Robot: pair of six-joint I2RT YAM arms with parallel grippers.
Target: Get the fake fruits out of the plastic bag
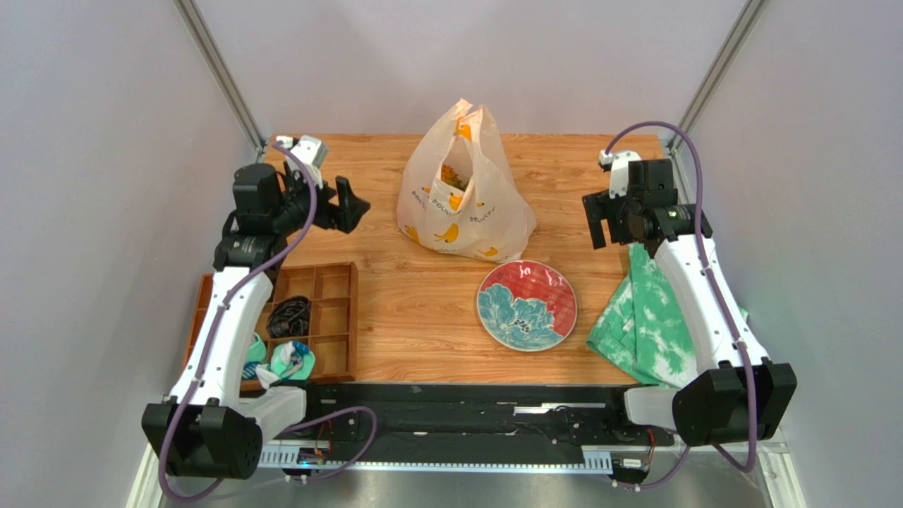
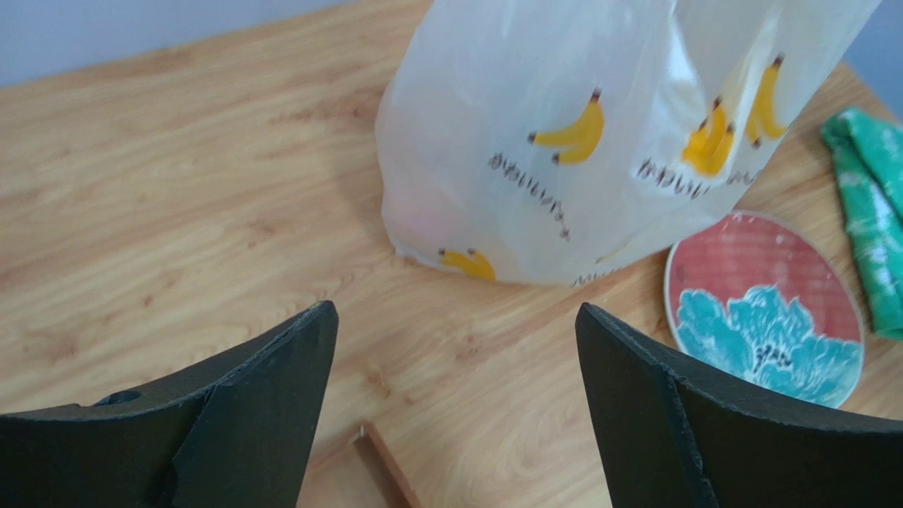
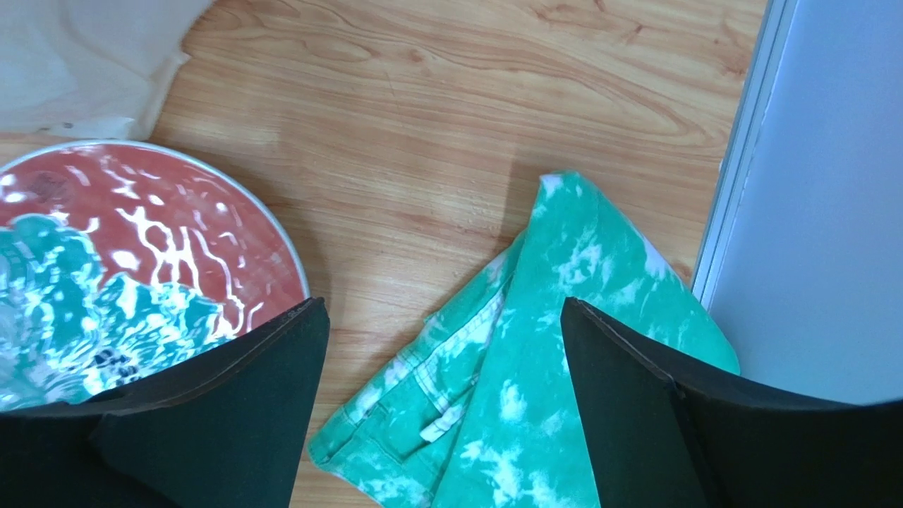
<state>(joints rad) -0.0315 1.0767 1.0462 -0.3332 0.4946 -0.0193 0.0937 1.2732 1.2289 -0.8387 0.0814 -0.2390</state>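
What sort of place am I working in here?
Probably a lab test booth: blank grey walls and metal posts box in a wooden table, both arms bolted along its near edge.

I count one plastic bag (image 1: 463,201), one plate (image 1: 527,305), one green cloth (image 1: 639,323) and one wooden tray (image 1: 335,315). There are two grippers, the left gripper (image 1: 352,207) and the right gripper (image 1: 597,220). The fruits (image 1: 454,178) are too hidden to count.

White arms (image 1: 226,318), black joints (image 1: 254,196), purple cables (image 1: 698,180)
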